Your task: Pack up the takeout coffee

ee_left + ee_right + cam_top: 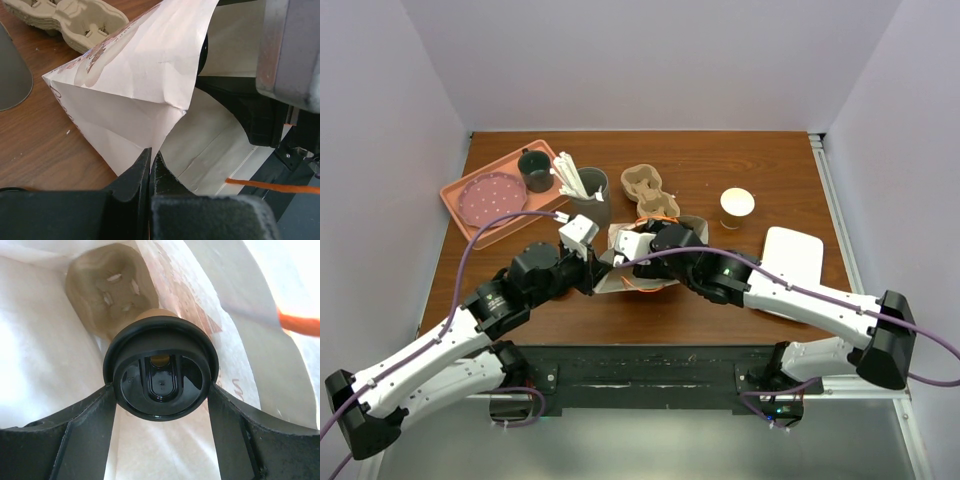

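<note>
The left fingers point(131, 176) pinch together on an edge of the creased white paper bag point(135, 75). Inside the bag, the right fingers point(90, 425) clamp the tan takeout coffee point(161, 372) by its glossy round black lid, in front of a moulded pulp carrier point(107, 290).

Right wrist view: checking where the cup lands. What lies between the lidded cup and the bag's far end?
A cardboard cup carrier, lying inside the white bag beyond the black-lidded cup; the right wrist view shows it.

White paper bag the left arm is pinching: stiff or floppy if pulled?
Probably floppy: the paper bag is thin, creased and folds where the left fingers pinch its edge. Likely light, so it may slide on the table. Might tear under a hard tug.
</note>
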Available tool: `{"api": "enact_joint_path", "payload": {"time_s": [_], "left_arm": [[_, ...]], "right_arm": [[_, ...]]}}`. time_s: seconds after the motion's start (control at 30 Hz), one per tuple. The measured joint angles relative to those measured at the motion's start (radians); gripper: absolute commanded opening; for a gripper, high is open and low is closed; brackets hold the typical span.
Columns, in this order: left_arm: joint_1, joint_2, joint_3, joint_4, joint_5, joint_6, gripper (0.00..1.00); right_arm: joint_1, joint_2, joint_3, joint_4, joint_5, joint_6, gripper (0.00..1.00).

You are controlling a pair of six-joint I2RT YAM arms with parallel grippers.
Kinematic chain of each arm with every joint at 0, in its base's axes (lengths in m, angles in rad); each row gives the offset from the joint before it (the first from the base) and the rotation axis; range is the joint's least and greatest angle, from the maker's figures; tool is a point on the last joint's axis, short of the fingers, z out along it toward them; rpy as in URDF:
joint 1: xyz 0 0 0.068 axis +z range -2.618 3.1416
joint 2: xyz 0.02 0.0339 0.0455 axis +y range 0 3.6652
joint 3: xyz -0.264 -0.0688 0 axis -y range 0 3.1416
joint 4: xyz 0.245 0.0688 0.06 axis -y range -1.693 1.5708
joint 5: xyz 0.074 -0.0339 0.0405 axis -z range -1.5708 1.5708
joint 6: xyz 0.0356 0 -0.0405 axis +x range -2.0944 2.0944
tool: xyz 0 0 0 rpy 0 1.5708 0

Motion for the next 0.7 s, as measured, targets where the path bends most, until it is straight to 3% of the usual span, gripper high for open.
{"api": "enact_joint_path", "payload": {"time_s": [0.4,0.7], "left_arm": [[0.001,0.002,0.0,0.001,-0.012,-0.016,0.0],[0.006,0.008,0.0,0.0,-0.026,-0.02,0.0]], "right_arm": [[0.0,0.129,-0.006,0.112,-0.007,0.023,0.0],[0.002,0.126,-0.04,0.166,0.017,0.04,0.0]]}}
